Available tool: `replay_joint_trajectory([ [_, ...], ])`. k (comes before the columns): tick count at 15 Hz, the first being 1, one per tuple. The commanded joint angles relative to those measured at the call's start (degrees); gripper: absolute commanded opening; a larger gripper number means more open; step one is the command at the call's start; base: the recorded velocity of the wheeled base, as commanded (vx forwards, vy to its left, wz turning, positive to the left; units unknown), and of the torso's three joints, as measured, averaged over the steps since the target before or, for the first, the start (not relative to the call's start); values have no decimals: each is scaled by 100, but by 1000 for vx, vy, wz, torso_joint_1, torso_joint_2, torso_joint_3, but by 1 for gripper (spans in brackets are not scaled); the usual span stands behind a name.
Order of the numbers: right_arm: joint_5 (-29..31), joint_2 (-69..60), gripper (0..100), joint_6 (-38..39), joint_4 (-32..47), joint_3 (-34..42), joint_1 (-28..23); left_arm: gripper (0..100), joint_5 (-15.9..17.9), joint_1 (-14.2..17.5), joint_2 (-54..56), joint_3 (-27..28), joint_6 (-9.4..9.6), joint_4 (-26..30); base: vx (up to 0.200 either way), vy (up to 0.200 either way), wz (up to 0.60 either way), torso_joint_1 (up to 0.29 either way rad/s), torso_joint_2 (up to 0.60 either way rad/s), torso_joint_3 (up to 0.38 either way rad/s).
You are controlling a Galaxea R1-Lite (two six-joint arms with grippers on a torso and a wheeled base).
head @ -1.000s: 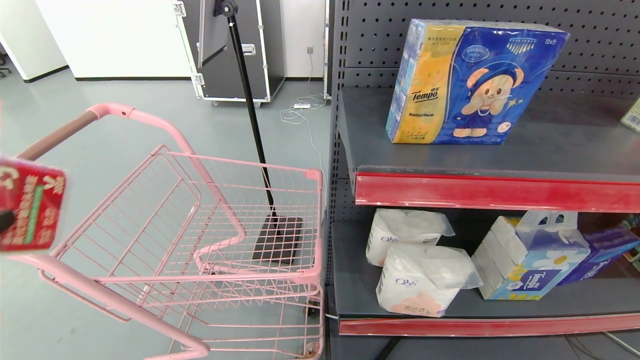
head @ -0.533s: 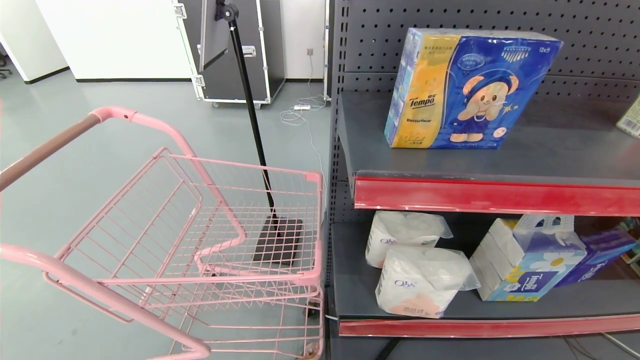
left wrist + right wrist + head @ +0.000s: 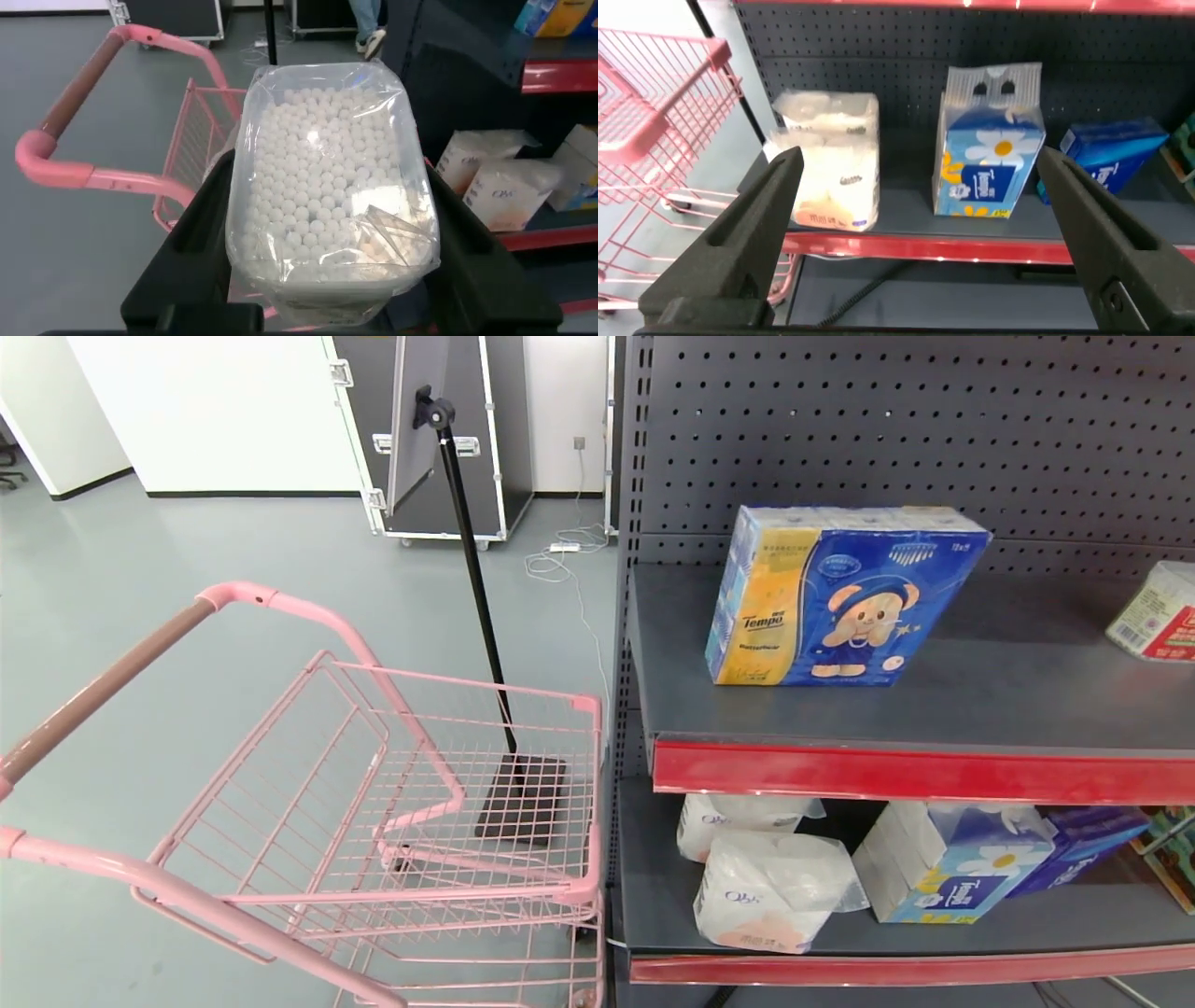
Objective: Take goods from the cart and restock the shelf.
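Your left gripper [image 3: 329, 187] is clamped on a clear pack of small white balls [image 3: 327, 159], with one black finger [image 3: 192, 233] pressed against each long side. The pack is held in the air. The pink cart [image 3: 75, 93] lies beyond it on one side, and the lower level of the shelf [image 3: 561, 75] lies beyond it on the other. Your right gripper [image 3: 920, 163] has its fingers spread wide with nothing between them, and it faces the lower shelf board [image 3: 906, 210]. There a toilet roll pack [image 3: 836, 159] and a daisy tissue pack [image 3: 990, 149] stand side by side with a gap between them, and a blue box [image 3: 1111, 149] lies farther along. From the head camera you can see the cart [image 3: 467, 684] standing just beside the left end of the shelf [image 3: 980, 709]. On the upper board a blue tissue pack with a bear [image 3: 840, 597] stands near the left end, and a white and red pack [image 3: 1153, 616] sits at the far right. A black stand [image 3: 476, 597] rises behind the cart, close to the shelf's end post.
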State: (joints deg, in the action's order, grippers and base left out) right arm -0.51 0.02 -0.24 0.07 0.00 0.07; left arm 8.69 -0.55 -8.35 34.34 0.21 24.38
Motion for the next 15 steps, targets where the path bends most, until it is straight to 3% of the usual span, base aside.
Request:
replay_joint_trajectory([
  [1, -2, 6, 100, -2, 1, 0, 1, 0, 1, 2, -79, 20, 6, -4, 0, 0, 0, 198, -554, -373],
  [8, -2, 6, 100, -2, 1, 0, 1, 0, -8, 2, -132, 99, 32, -39, 0, 0, 0, 208, -553, -346],
  [10, -2, 6, 100, 7, 1, 0, 1, 0, -8, -112, -264, 125, 129, -135, 0, 0, 0, 156, -400, -239],
  [12, -2, 6, 100, 7, 1, 0, 1, 0, -8, -130, -351, 125, 375, -232, 0, 0, 0, 154, -373, -220],
  [15, -2, 6, 100, 16, 1, 0, 1, 0, -8, -130, -457, 134, 586, -250, 0, 0, 0, 154, -369, -211],
])
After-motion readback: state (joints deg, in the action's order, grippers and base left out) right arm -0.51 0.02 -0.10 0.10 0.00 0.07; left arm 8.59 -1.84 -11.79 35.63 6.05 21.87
